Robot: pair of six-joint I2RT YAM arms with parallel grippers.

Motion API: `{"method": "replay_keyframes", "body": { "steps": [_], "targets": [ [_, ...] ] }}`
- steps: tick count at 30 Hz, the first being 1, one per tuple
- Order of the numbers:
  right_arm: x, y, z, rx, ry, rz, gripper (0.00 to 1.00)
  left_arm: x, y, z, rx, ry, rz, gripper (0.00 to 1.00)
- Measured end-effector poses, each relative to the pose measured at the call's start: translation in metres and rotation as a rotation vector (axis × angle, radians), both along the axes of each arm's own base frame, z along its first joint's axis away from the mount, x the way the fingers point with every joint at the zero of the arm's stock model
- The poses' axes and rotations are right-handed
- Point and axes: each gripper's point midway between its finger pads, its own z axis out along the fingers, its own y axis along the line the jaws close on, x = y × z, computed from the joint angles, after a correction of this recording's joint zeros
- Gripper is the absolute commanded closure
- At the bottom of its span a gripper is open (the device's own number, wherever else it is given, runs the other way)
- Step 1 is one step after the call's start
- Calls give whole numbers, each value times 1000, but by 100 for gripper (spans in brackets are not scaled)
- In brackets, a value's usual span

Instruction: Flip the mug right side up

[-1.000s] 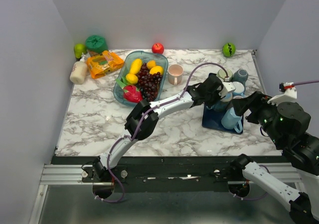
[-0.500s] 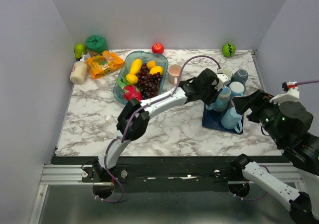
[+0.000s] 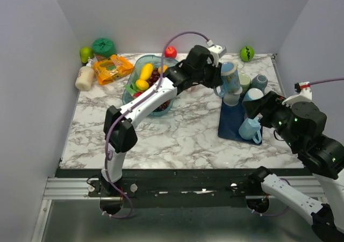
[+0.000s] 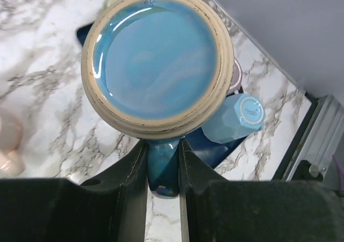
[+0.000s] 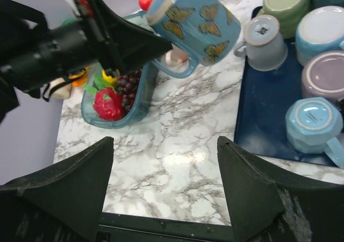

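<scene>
Mug (image 3: pixel 229 76) hangs tilted in the air above the far left corner of the tray (image 3: pixel 228 130), well off the table (image 3: pixel 183 129). Our left gripper (image 4: pixel 163 157) is clamped on its handle (image 5: pixel 180 64), one finger on each side. Our right gripper (image 5: pixel 165 145) hovers nearer, fingers wide apart and empty. We judge the lift done and the flip in hand. Next we need the right gripper to come and close on the mug, then the left to let go.

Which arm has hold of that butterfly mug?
Left: the left gripper is shut on the handle of the butterfly mug, held in the air near the tray. The right gripper hangs open and empty, apart from the mug.
</scene>
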Motion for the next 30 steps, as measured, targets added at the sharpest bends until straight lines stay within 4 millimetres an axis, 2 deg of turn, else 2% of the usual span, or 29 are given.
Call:
{"method": "replay_keyframes", "body": {
  "steps": [3,5,10,14,19,25,27,30],
  "targets": [
    [10,15,1,20,-7,41,16,6,29,44,-56,-25,56,100],
    [19,29,1,38,-21,77,16,2,44,73,-91,-55,76,100],
    [40,67,1,80,-68,198,16,-34,74,154,-202,-153,80,100],
    [55,100,14,121,-138,314,16,-67,100,201,-292,-206,81,100],
    [59,129,48,193,-281,447,14,-95,127,234,-402,-224,101,100],
    [40,153,105,296,-514,627,13,-111,141,248,-514,-207,120,100],
    [36,158,117,324,-557,669,13,-113,142,250,-539,-206,120,100],
    [36,168,124,360,-572,713,13,-114,143,255,-576,-215,123,100]
  ]
}}
